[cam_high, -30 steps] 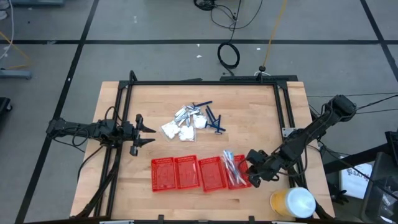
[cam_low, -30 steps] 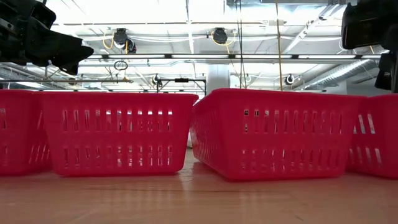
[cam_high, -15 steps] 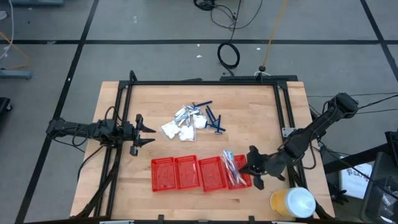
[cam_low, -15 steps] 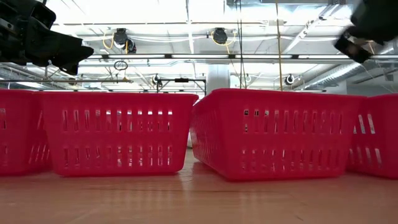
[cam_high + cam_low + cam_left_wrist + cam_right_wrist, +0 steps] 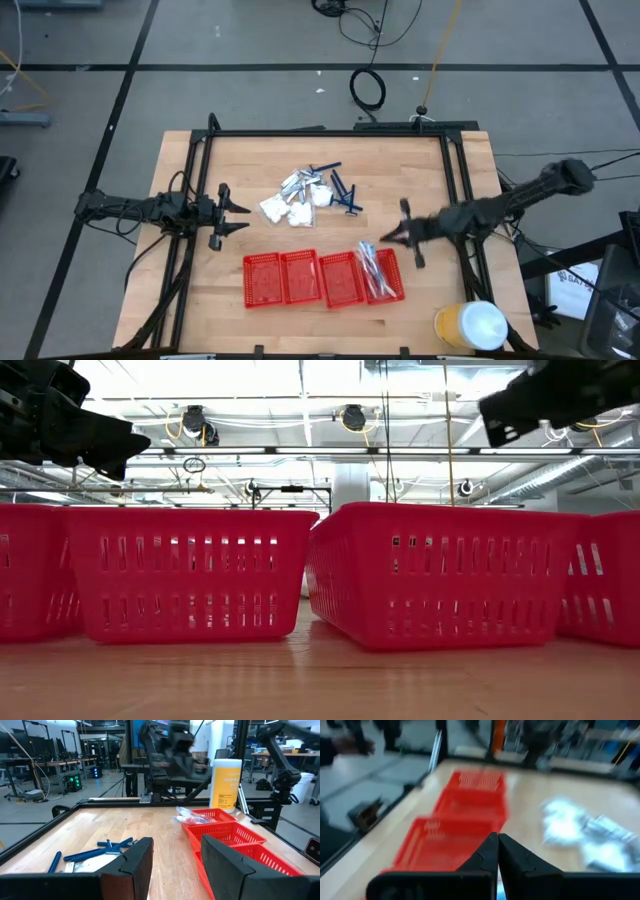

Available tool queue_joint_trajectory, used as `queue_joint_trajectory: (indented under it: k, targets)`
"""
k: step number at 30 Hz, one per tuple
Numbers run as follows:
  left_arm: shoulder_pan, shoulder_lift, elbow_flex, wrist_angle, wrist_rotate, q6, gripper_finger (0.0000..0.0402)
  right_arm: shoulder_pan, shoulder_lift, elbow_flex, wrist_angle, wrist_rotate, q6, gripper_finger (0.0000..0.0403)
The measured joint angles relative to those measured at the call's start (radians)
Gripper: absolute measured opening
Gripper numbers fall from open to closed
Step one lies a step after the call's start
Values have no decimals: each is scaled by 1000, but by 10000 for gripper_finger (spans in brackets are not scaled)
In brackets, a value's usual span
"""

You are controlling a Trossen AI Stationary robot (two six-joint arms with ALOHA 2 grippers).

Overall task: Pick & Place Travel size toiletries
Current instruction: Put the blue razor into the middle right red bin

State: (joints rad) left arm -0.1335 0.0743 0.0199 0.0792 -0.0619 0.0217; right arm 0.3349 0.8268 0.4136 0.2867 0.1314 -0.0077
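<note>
Lifted away from the baskets, the right gripper, jaws pressed together and apparently empty, is swung toward the toiletries; reopening is needed next.

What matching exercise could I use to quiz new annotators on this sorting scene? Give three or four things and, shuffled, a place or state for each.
Things:
1. left tool
2. right tool
3. pale clear-wrapped sticks
4. dark blue thin-handled sticks

Places or states:
A. lying in the right-end red basket
B. loose on the table, at the pile's right side
C. open and empty, at the table's left edge
D. shut and empty, just above the basket row's right end

Pairs: 1-C, 2-D, 3-A, 4-B
</note>
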Motion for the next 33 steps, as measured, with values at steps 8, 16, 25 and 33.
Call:
queue_joint_trajectory:
  k: [8, 16, 25, 33]
  targets:
    - [0, 0, 0, 0, 0, 0, 166, -441, -231, -102, 56, -321, -58, 0]
    - [0, 0, 0, 8, 0, -8, 166, -785, -257, -105, 13, -556, -11, 0]
    - [0, 0, 0, 23, 0, -23, 166, -897, -317, -220, 93, -484, 41, 0]
    - [11, 0, 0, 69, -205, -15, 166, -897, -429, -294, 106, -445, 75, 0]
